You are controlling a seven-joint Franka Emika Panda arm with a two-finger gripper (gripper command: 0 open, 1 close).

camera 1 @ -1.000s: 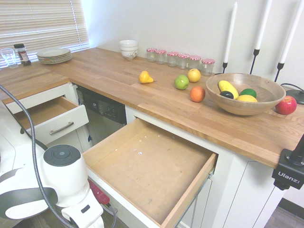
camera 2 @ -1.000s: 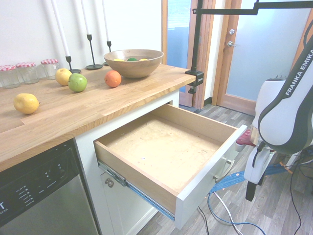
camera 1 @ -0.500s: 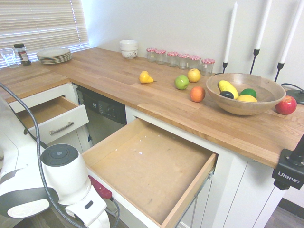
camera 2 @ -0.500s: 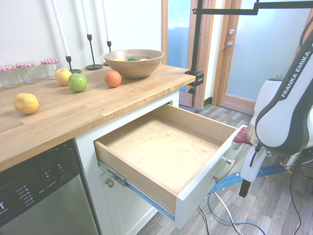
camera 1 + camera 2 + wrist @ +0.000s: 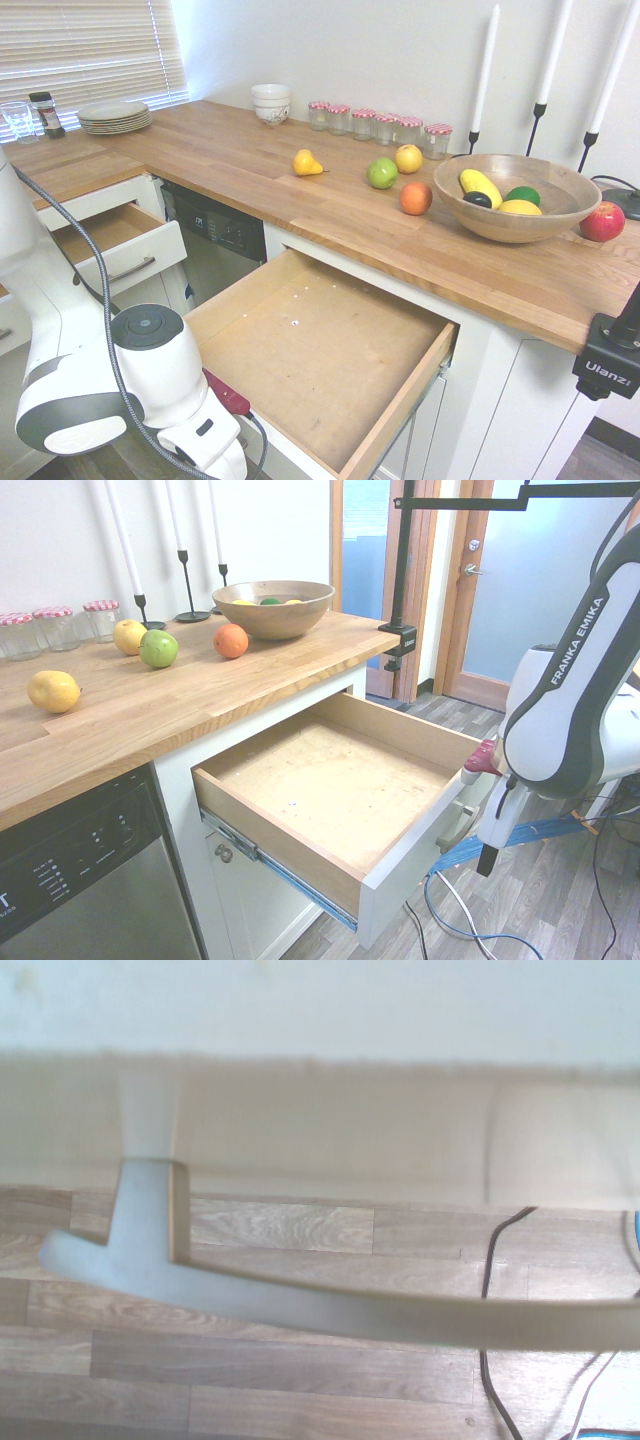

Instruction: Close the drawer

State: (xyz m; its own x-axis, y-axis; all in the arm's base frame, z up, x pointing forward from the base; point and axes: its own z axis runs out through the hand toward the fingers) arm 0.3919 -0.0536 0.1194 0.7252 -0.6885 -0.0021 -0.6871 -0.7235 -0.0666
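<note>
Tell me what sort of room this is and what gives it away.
A kitchen, almost certainly: a wooden countertop over white cabinets, a built-in dishwasher beneath it, stacked plates by the window, and a fruit bowl. The large drawer stands pulled open.

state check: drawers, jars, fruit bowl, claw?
large drawer: pulled far out, nothing in it
small drawer: partly open
handle: shows close in the wrist view
jars: lids on, upright
wooden bowl: upright, fruit inside
claw: at the large drawer's front, pointing down, open or shut not visible
</note>
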